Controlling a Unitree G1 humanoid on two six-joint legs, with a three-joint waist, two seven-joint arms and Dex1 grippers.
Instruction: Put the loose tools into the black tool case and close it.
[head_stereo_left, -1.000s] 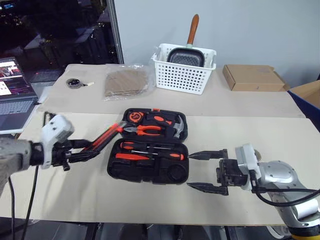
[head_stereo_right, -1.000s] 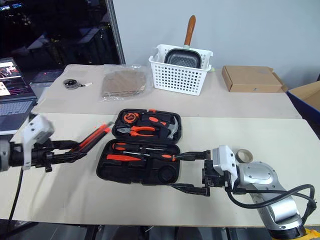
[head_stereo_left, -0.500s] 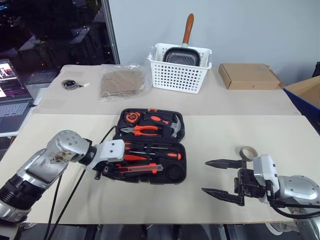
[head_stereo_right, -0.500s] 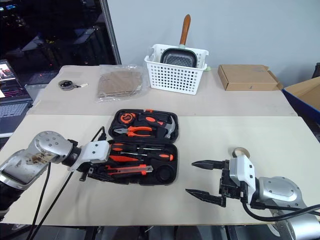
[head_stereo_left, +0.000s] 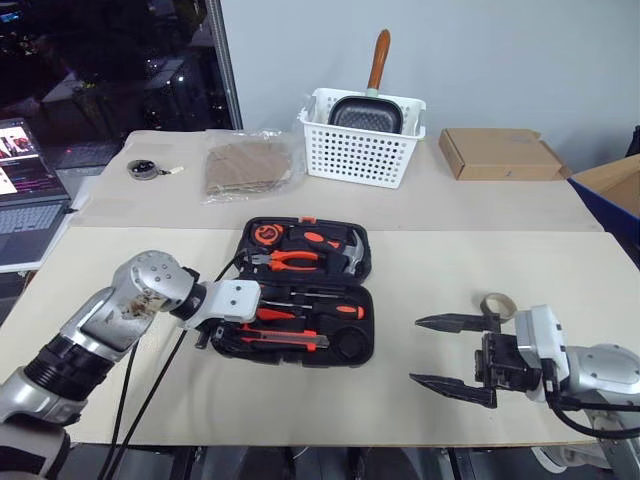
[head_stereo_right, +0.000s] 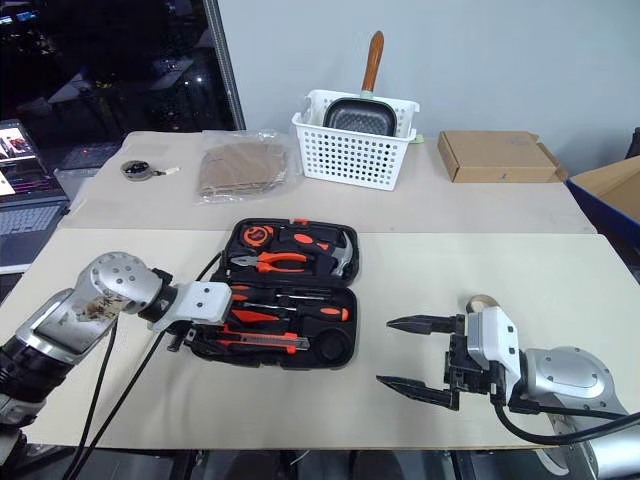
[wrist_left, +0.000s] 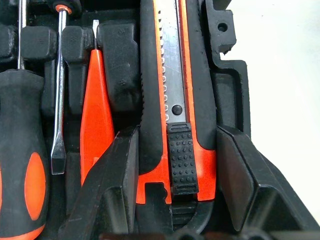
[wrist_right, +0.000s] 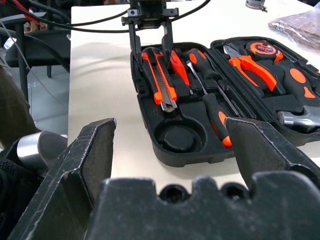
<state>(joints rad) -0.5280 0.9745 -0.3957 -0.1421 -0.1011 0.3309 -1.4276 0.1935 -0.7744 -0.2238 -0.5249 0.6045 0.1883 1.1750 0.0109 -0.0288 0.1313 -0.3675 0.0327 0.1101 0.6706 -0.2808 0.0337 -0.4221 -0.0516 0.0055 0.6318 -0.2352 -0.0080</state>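
Observation:
The black tool case (head_stereo_left: 350, 343) lies open in the middle of the table. The orange-black utility knife (wrist_left: 175, 75) lies in the front recess of its near half, and my left gripper (head_stereo_left: 215, 340) is shut on the knife's rear end at the case's left edge. Beside the knife sit the slim red stick tool (wrist_left: 95, 115) and two screwdrivers (head_stereo_left: 320, 310). My right gripper (head_stereo_left: 415, 350) hangs open over bare table right of the case. The tan tape roll (head_stereo_left: 495, 303) lies just behind it.
Pliers (head_stereo_left: 290, 258) and a hammer (head_stereo_left: 350, 250) fill the case's far half. Behind stand a white basket (head_stereo_left: 365, 155) holding a pan, a cardboard box (head_stereo_left: 500, 153) and a plastic bag (head_stereo_left: 250, 165). A laptop (head_stereo_left: 25, 190) is at the left, a blue bin (head_stereo_left: 615, 195) at the right.
My left gripper has carried the utility knife from left of the case down into its near half. The right gripper has drawn back to the right, away from the case.

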